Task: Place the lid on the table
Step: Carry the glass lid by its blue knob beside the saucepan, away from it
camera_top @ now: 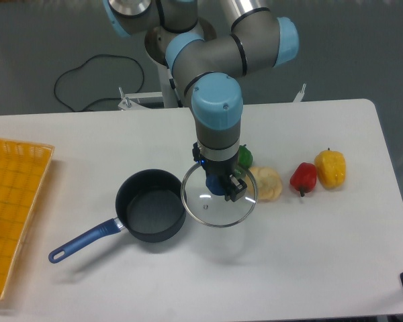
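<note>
You have a white table (309,255) with rounded corners. On it: dark saucepan (150,215) with blue handle at centre-left, yellow-orange grid tray (13,208) at the left edge, and right of centre a row of green pepper (245,157), pale round piece (269,184), red pepper (303,178), yellow pepper (330,168).

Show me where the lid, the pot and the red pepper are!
lid (203,204): fixed camera, on its clear glass left of the knob.
pot (150,213): fixed camera, on its dark inside bottom.
red pepper (303,177): fixed camera, on its red body.
</note>
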### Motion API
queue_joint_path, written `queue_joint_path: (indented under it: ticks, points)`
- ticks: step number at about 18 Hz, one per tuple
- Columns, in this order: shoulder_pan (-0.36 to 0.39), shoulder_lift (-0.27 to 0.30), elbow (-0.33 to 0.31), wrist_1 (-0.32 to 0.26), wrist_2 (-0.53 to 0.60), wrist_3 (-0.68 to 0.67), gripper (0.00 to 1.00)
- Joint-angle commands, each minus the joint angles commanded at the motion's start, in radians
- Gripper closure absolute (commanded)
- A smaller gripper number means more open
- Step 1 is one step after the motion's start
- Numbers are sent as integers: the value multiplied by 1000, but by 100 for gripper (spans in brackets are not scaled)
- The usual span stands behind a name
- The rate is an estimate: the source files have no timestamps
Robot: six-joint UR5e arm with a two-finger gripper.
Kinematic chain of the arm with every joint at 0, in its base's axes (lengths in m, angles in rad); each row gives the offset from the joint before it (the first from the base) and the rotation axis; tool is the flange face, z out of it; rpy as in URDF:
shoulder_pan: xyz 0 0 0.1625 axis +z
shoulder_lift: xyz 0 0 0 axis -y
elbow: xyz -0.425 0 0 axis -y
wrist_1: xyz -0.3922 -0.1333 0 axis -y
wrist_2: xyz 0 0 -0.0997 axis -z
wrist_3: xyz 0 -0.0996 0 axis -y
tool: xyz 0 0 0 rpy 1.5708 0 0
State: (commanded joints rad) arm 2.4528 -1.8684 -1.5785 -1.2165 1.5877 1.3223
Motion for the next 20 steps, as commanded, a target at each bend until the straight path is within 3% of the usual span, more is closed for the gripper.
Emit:
queue_joint_path:
  ticks: [5,18,20]
  points:
    - [26,-11,15,6,-5,0,63]
    - [104,-123,61,41,-41,29,63]
    - [107,-140,63,69,-57,40,63]
